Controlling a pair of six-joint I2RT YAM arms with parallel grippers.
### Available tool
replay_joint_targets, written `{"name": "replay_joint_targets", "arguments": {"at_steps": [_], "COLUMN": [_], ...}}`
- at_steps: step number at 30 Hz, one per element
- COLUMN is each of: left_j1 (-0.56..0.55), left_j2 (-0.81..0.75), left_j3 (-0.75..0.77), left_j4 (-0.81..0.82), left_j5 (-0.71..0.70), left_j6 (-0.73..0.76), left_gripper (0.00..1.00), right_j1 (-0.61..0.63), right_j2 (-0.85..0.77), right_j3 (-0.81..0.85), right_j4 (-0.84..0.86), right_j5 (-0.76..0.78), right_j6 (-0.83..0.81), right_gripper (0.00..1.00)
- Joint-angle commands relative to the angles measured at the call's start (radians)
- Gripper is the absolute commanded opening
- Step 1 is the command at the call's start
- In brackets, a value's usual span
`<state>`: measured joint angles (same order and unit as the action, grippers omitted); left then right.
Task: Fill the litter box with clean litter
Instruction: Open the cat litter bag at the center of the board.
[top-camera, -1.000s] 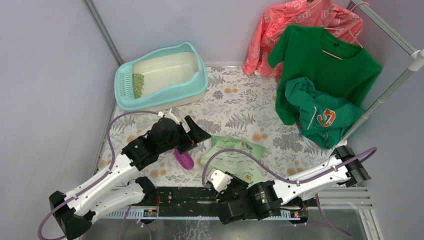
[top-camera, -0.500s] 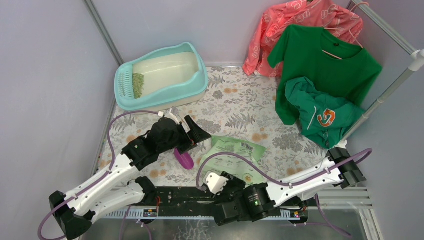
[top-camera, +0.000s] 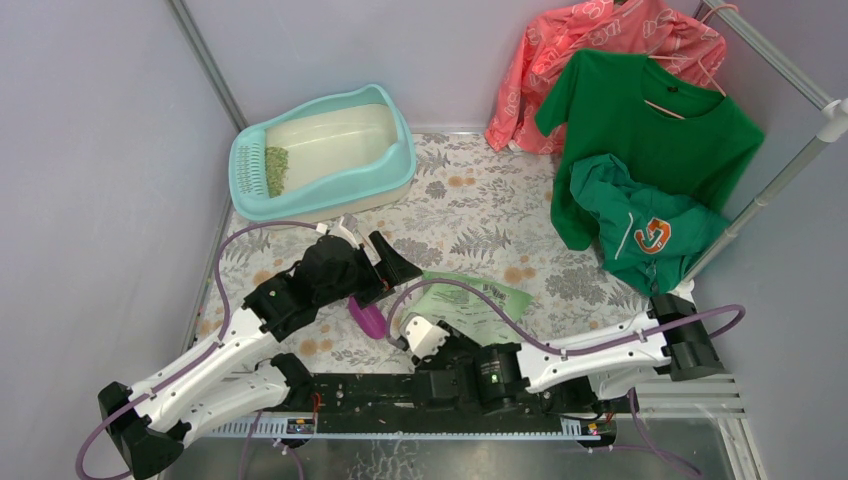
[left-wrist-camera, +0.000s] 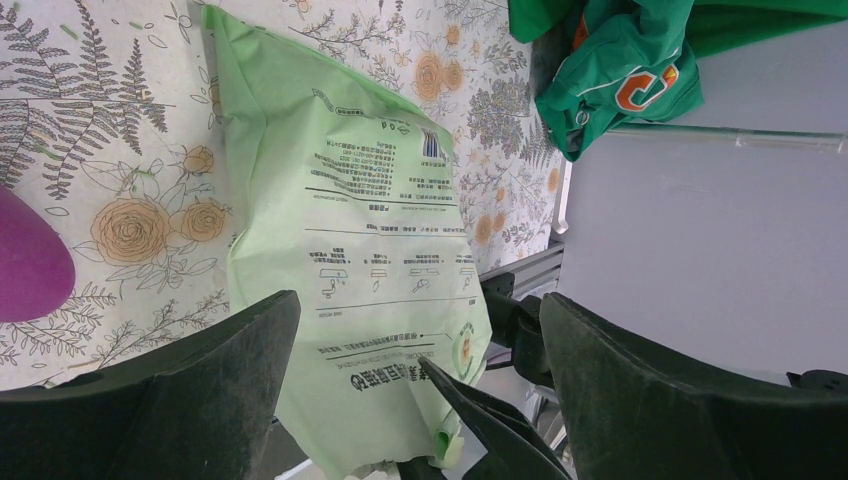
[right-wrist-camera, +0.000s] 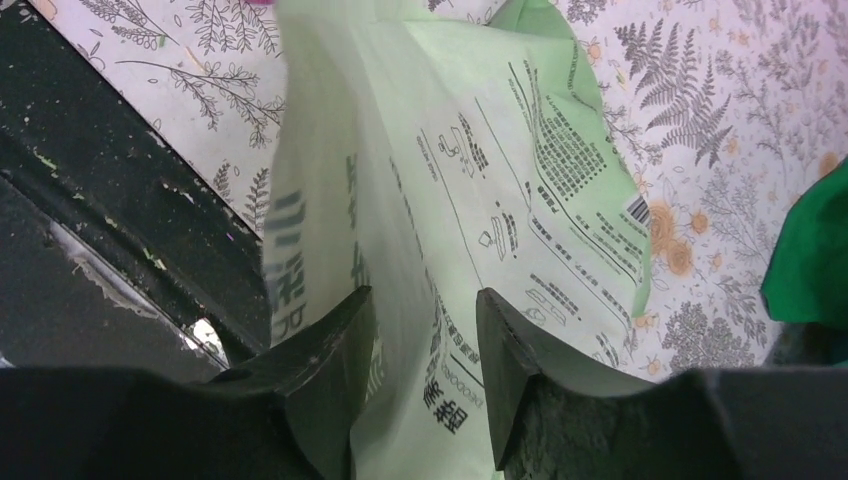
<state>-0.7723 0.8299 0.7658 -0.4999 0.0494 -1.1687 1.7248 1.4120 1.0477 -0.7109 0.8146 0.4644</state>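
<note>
The litter box (top-camera: 402, 160) stands at the far left of the table. A small patch of green clean litter (top-camera: 276, 170) lies in its cream basin beside the slotted grate. My left gripper (top-camera: 388, 272) is open and empty, hovering over the table right of the purple scoop (top-camera: 368, 320). In the left wrist view (left-wrist-camera: 420, 330) its jaws frame the light green bag (left-wrist-camera: 370, 230). My right gripper (top-camera: 425, 335) is part open around the near end of that bag (top-camera: 475, 298). In the right wrist view (right-wrist-camera: 425, 310) a raised fold of the bag (right-wrist-camera: 500, 180) sits between its fingers.
A green shirt (top-camera: 640, 130), a green jacket (top-camera: 640, 230) and a coral garment (top-camera: 590, 40) hang on a rack (top-camera: 770, 190) at the right. The black base rail (top-camera: 360, 390) runs along the near edge. The purple scoop also shows in the left wrist view (left-wrist-camera: 30, 265).
My right gripper has moved slightly away from the near edge with the bag's near end in it, and the bag has bunched up. The left arm has not moved.
</note>
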Motion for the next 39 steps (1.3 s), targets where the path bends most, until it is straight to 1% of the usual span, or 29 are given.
{"name": "replay_joint_targets", "arguments": {"at_steps": [1,5,8,9,11,12,13,17,21,24,26,27,29,31,33,36,39], "left_j1": [0.002,0.002,0.002,0.002,0.002,0.002,0.002,0.001,0.001,0.001,0.001,0.002,0.001,0.002,0.002,0.004,0.004], "left_j2": [-0.019,-0.034,-0.043,-0.047,-0.05,-0.051,-0.053,-0.061,-0.079,-0.09,-0.099,-0.103,-0.115,-0.128,-0.139,-0.145,-0.14], "left_j3": [-0.009,-0.012,-0.014,-0.015,-0.016,-0.016,-0.015,-0.016,-0.023,-0.021,-0.012,-0.005,0.01,0.026,0.039,0.054,0.06], "left_j4": [0.054,0.045,0.04,0.038,0.038,0.036,0.034,0.029,0.024,0.012,-0.004,-0.017,-0.052,-0.082,-0.105,-0.119,-0.125], "left_j5": [0.015,0.013,0.009,0.009,0.007,0.007,0.007,0.003,-0.006,-0.008,-0.013,-0.02,-0.039,-0.045,-0.083,-0.093,-0.097], "left_j6": [0.014,0.014,0.013,0.012,0.012,0.012,0.012,0.012,0.009,0.01,0.016,0.02,0.029,0.037,0.042,0.05,0.056], "left_gripper": [0.99,0.99,0.99,0.99,0.99,0.99,0.99,0.99,0.99,0.99,0.99,0.99,0.99,0.99,0.99,0.99,0.99], "right_j1": [-0.06,-0.093,-0.113,-0.117,-0.122,-0.122,-0.123,-0.122,-0.128,-0.149,-0.181,-0.198,-0.241,-0.291,-0.363,-0.444,-0.532], "right_j2": [0.031,0.058,0.07,0.074,0.087,0.093,0.096,0.087,0.09,0.091,0.072,0.056,0.02,-0.003,-0.009,-0.019,-0.01], "right_j3": [0.021,0.023,0.021,0.021,0.032,0.047,0.06,0.139,0.241,0.273,0.254,0.228,0.181,0.172,0.185,0.2,0.23], "right_j4": [0.089,0.096,0.078,0.066,0.023,-0.009,-0.047,-0.152,-0.126,0.045,0.245,0.38,0.619,0.743,0.782,0.871,0.904], "right_j5": [-0.066,-0.096,-0.098,-0.099,-0.086,-0.068,-0.045,0.13,0.324,0.464,0.503,0.515,0.505,0.476,0.444,0.399,0.348], "right_j6": [-0.072,-0.082,-0.068,-0.063,-0.047,-0.037,-0.029,-0.034,-0.217,-0.51,-0.738,-0.86,-1.069,-1.173,-1.222,-1.3,-1.353], "right_gripper": [0.48,0.44,0.37,0.32,0.14,0.03,0.0,0.0,0.0,0.0,0.0,0.0,0.0,0.0,0.0,0.0,0.0]}}
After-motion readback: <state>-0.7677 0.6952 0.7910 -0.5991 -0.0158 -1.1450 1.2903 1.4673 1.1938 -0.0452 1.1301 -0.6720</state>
